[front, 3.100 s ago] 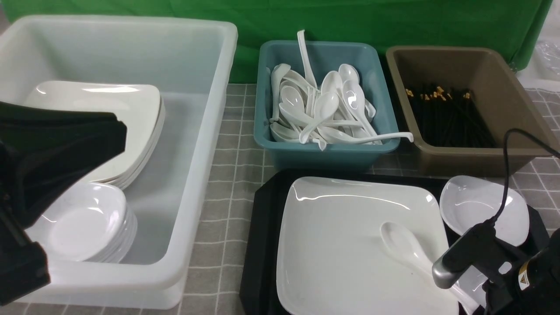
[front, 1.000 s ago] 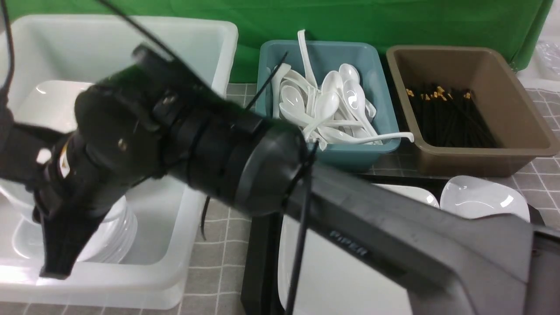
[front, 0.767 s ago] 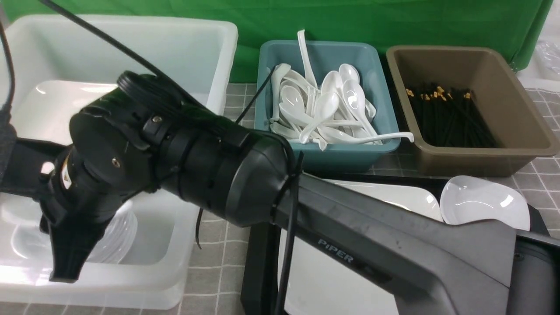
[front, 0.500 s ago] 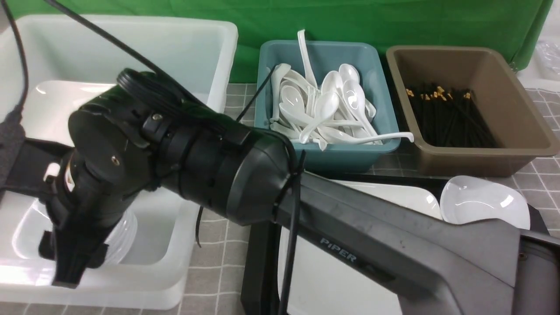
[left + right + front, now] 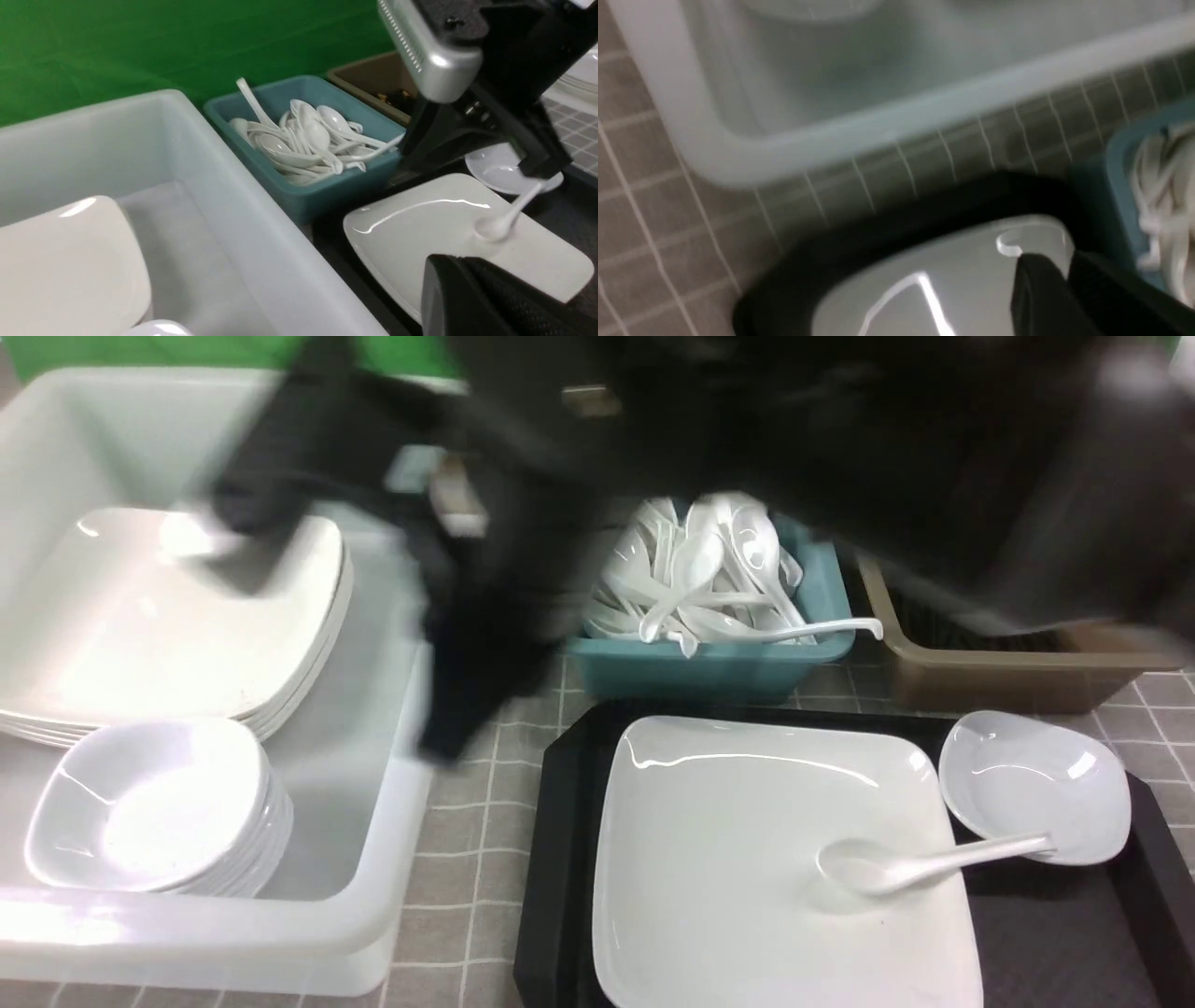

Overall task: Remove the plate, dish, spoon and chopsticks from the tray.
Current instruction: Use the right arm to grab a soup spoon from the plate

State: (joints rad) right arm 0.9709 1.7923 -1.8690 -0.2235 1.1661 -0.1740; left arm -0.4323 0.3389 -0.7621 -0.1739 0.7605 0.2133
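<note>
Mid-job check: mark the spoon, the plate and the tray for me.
spoon (image 5: 934, 864), front view, middle of its handle.
plate (image 5: 728, 840), front view, bare centre of its face.
tray (image 5: 560, 859), front view, left rim.

bright, even light seems to come from above, drawing thin white glare streaks along the rim of the plate (image 5: 775, 761) and the dish (image 5: 1032, 784) and leaving only soft shadows on the tray (image 5: 560, 859). in the front view the right arm (image 5: 747, 429) is a dark motion smear across the top. the right wrist view is blurred all over, and the left wrist view is sharper, though its near left hand (image 5: 444, 275) is out of focus.
</note>
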